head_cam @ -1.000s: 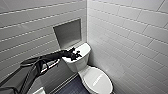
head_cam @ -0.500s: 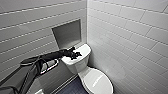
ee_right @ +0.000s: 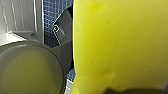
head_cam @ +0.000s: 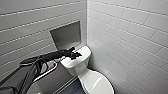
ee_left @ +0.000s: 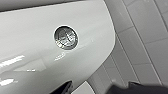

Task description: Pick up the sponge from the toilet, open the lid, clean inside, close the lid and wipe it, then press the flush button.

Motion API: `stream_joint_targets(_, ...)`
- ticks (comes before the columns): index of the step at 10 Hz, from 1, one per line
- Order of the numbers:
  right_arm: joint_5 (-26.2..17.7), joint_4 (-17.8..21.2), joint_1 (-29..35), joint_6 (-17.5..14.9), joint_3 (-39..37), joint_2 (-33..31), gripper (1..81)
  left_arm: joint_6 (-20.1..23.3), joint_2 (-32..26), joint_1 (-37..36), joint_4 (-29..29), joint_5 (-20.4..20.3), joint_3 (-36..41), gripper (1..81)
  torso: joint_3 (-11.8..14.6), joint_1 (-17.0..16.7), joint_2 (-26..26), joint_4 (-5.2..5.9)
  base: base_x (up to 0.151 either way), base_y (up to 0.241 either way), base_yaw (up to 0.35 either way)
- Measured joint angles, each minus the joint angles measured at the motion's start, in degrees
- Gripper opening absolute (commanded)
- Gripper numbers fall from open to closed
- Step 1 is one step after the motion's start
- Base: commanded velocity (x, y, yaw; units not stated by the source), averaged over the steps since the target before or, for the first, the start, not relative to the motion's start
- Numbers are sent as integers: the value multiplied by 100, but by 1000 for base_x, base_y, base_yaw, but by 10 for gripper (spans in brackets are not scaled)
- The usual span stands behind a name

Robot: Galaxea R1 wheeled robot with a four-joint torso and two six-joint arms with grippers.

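**Head view.** The toilet (head_cam: 75, 65) is set in a corner of tiled walls (head_cam: 130, 37). One wall stands just beside the tank at 3 o'clock, and a recessed niche (head_cam: 66, 35) is cut in at 11 o'clock. A shiny rail (head_cam: 47, 71) is mounted at 9 o'clock, under the left arm. The lid (head_cam: 96, 83) is seen closed, at 5 o'clock from the tank. The left tool (head_cam: 74, 54) is held over the tank top; whether it is apart or together cannot be told.

**Left wrist view.** The flush button (ee_left: 65, 37) is shown uncovered on the tank top, near its rounded edge.

**Right wrist view.** The sponge (ee_right: 120, 45) is clamped in the right tool (ee_right: 137, 90), above blue mosaic floor (ee_right: 56, 15) and a round grey container (ee_right: 27, 72).
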Motion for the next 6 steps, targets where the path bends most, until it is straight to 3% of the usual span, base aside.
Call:
stream_joint_targets(1,-5,0,-4,0,0,0,10,2,0,2,-2,-30,2,811,0,0,0,0,89,0,0)
stream_joint_targets(6,9,0,-6,0,10,5,10,2,-24,6,-18,-52,0,811,0,4,4,0,0,0,0)
